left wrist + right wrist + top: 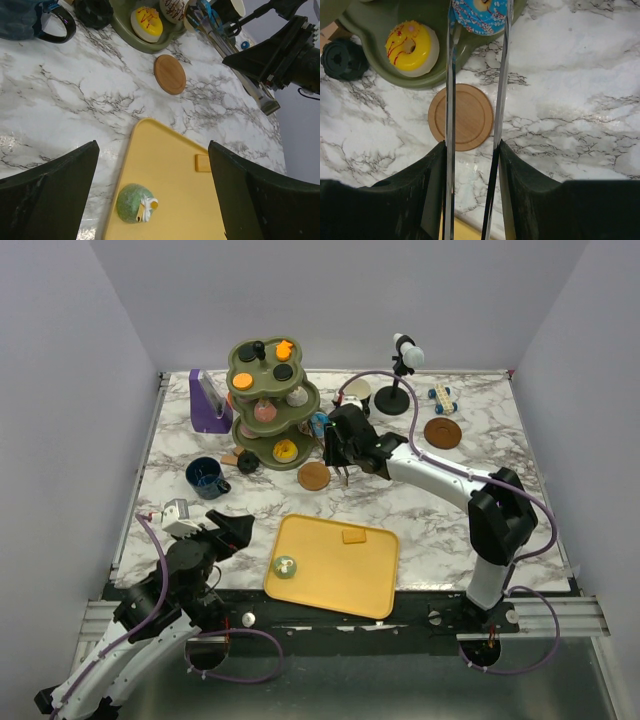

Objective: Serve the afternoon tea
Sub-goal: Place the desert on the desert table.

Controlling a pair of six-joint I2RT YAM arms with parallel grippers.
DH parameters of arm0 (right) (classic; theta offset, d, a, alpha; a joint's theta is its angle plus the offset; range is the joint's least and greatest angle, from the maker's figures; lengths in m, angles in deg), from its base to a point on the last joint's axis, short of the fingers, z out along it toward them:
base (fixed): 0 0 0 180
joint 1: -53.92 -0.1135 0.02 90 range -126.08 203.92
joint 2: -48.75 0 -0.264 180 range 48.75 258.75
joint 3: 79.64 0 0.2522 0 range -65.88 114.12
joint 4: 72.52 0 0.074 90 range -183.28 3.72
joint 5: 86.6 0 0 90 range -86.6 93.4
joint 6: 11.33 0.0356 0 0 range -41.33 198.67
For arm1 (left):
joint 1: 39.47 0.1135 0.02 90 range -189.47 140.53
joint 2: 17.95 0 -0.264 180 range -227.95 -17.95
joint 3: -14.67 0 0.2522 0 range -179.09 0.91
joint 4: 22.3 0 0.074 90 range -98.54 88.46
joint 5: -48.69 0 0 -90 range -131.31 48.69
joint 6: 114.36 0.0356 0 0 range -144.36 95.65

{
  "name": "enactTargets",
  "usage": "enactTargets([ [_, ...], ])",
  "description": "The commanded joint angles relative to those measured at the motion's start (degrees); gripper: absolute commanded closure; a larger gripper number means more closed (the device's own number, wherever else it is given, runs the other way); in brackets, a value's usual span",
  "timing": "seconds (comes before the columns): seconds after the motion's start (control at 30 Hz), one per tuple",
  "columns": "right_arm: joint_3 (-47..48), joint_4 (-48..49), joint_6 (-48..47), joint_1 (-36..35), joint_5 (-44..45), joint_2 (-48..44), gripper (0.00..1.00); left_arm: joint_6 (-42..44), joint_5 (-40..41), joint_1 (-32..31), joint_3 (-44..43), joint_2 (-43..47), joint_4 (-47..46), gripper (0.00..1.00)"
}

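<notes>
The marble table [450, 510] carries the tea things, and the olive-green stand [375, 22] rises upright near its far side, its long axis vertical, with treats on all three tiers. The yellow tray [340, 580] lies well in front of the stand, toward the arms. The dark-blue mug [205, 477] sits in front of the stand and to its left, and the black mug [358, 395] sits to its right. A round coaster [461, 116] lies on the marble just in front of the stand's lowest tier. The step in hand looks like the transfer of one treat between stand and tray, though the frames do not show which way it goes. The right gripper [478, 25] holds metal tongs, their long thin arms closed narrowly on the blue doughnut [470, 15], pinched across its width at the front rim of the stand's lowest tier, beside the yellow doughnut [412, 47] that rests in that tier. The blue doughnut is a ring with no long axis; its iced face and hole point up the tongs toward the wrist camera. The next move probably calls for a steady grip and a path that clears the rim and the coaster. The left gripper [155, 192] hangs wide open and empty, well in front of the stand, over the marble to the left of the tray. On the tray sit the green cupcake [134, 202] and a small biscuit [202, 163].
</notes>
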Motion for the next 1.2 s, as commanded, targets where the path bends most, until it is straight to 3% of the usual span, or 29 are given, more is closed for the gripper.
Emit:
enactTargets([
  [0.0,2.85,2.14,-0.78,1.17,1.06,2.21,0.57,-0.32,1.34,0.11,-1.24,0.35,1.39,0.02],
  [0.6,3.88,3.15,-1.04,2.18,-1.56,5.12,0.57,-0.69,1.20,0.11,-0.78,-0.23,1.35,0.01],
  [1.17,10.98,3.74,-1.23,2.13,-4.49,11.40,0.57,-1.24,1.86,-0.41,-0.83,-0.11,2.22,0.01],
])
